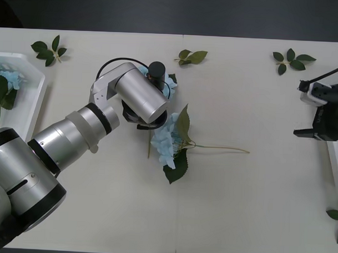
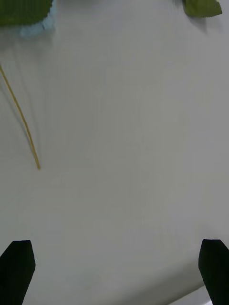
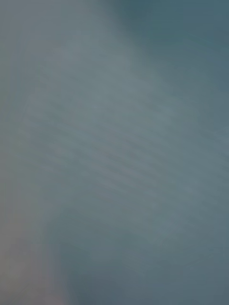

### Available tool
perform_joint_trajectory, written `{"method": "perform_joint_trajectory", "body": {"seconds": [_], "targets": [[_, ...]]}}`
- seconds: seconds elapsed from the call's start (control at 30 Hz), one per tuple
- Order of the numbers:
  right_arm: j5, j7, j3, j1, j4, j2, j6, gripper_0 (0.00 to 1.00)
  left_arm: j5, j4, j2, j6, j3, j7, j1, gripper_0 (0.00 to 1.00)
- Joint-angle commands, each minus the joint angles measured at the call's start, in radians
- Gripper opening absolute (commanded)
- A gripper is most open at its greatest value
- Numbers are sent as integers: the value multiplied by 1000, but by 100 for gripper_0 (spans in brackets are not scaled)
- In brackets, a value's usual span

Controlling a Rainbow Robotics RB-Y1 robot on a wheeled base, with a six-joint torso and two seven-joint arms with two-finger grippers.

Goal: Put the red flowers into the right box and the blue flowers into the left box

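The left gripper [image 1: 144, 119] is sitting down over the blue flowers [image 1: 167, 142] at the middle of the table [image 1: 238, 206], and its silver wrist is covering the jaws, so whether they are open or gripping anything cannot be told. The left wrist view is giving nothing but a soft blue-grey blur, pressed right up against something.

Over at the table's right edge, the right gripper [image 1: 308, 133] is hanging just beside the right box [image 1: 335, 165], its black fingers [image 2: 18, 269] standing wide apart in the two corners of the right wrist view and holding nothing, with bare white tabletop between them.

One blue flower is lying flat by the left wrist, its fluffy, pale, clustered head just beside the gripper and its thin yellowish-green stem [image 1: 218, 148] running out to the right; broad dark leaves are fanning around the head. A second pale-blue head [image 1: 168, 80] is peeking out behind the wrist. The stem's tip [image 2: 26, 128] is reaching into the right wrist view.

The left box [image 1: 31, 99], shallow, white, low-rimmed, is sitting at the left edge with a blue flower [image 1: 5, 76] already in it. Loose green leaf sprigs [image 1: 48, 51] are scattered along the far side of the smooth white table.
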Motion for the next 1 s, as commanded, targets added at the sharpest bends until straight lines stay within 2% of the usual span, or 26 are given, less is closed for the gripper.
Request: {"method": "perform_joint_trajectory", "body": {"seconds": [0.03,0.2,0.33,0.47,0.53,0.73,1.0], "targets": [[103,-119,16,6,-118,21,20,100,7,-12,3,-3,6,10,-49,0],[217,-257,97,-37,-196,50,22,100,-5,-32,17,-1,6,10,-49,0],[327,-375,244,-146,-206,104,28,100,-26,-102,55,17,6,10,-48,0],[482,-523,404,-262,-206,174,31,100,-57,-208,114,100,23,7,-46,0],[541,-584,439,-288,-197,211,45,100,-72,-262,138,140,37,2,-39,0],[676,-673,452,-293,-153,343,106,100,-85,-500,250,253,149,-33,49,0],[731,-682,452,-293,-75,440,146,100,-29,-780,407,370,371,-166,204,0]]}}
